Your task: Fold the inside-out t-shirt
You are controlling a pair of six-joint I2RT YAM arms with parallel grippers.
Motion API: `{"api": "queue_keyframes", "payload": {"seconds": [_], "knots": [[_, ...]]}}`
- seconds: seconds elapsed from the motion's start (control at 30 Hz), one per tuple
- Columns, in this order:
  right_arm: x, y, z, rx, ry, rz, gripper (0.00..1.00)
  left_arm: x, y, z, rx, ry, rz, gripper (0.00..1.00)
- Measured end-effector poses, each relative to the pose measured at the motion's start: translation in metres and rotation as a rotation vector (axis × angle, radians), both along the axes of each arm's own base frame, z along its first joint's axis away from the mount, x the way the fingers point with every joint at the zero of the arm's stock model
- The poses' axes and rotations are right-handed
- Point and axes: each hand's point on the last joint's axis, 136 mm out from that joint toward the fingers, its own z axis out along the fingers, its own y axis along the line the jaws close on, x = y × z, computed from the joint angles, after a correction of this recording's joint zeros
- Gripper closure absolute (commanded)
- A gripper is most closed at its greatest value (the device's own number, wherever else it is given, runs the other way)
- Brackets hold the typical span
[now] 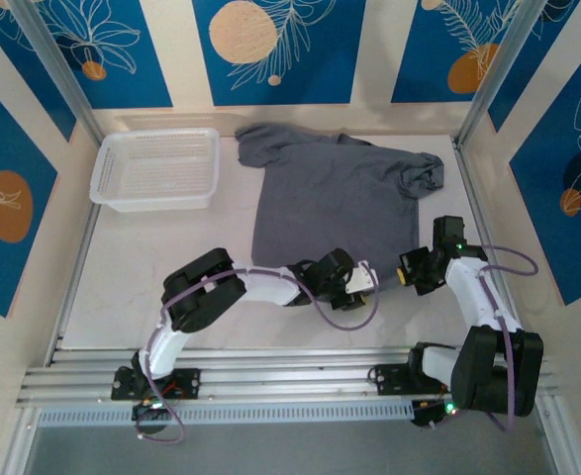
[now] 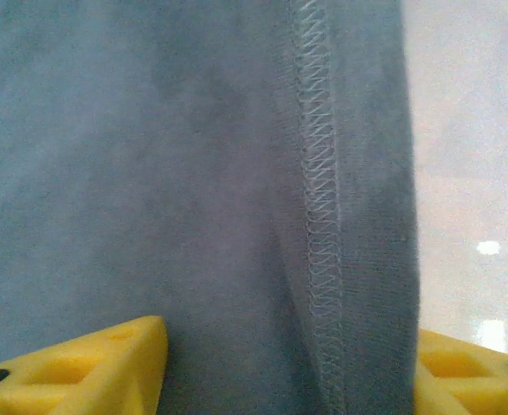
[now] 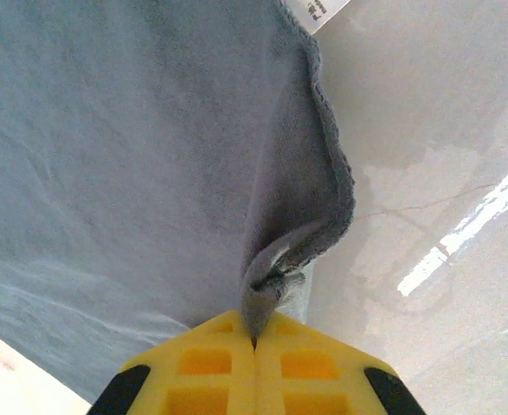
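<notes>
2 grabs for limp, light t-shirt (image 1: pixel 330 198): hem corner pinched in shut right gripper (image 3: pixel 254 333), left gripper (image 2: pixel 290 346) agape astride hem stitching.

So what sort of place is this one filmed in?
Probably a purpose-built robot test booth, not a home: aluminium frame posts, printed blue wall panels, and a white table with a t-shirt laid out.

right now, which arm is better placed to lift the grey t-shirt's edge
probably right: the right arm's fingers are shut on an edge of the slate-grey soft cloth t-shirt; the left arm's fingers straddle its hem, apart
</notes>
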Motion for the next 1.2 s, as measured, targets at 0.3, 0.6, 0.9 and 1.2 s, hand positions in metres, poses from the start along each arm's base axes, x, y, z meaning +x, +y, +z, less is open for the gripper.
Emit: {"api": "queue_keyframes", "payload": {"seconds": [0.3,0.6,0.9,1.2], "knots": [[0.0,-0.002,0.0,0.003,0.002,-0.011,1.0,0.012,0.027,0.0,0.024,-0.054,0.078,0.43],[-0.001,-0.003,0.0,0.002,0.002,-0.009,1.0,0.024,0.053,-0.001,0.044,-0.024,0.112,0.43],[-0.002,-0.004,0.0,0.003,0.009,-0.014,1.0,0.023,0.062,-0.003,0.053,0.009,0.11,0.59],[-0.005,-0.007,-0.002,-0.022,0.018,-0.006,0.78,0.032,0.068,-0.002,0.065,-0.004,0.17,1.0]]}}
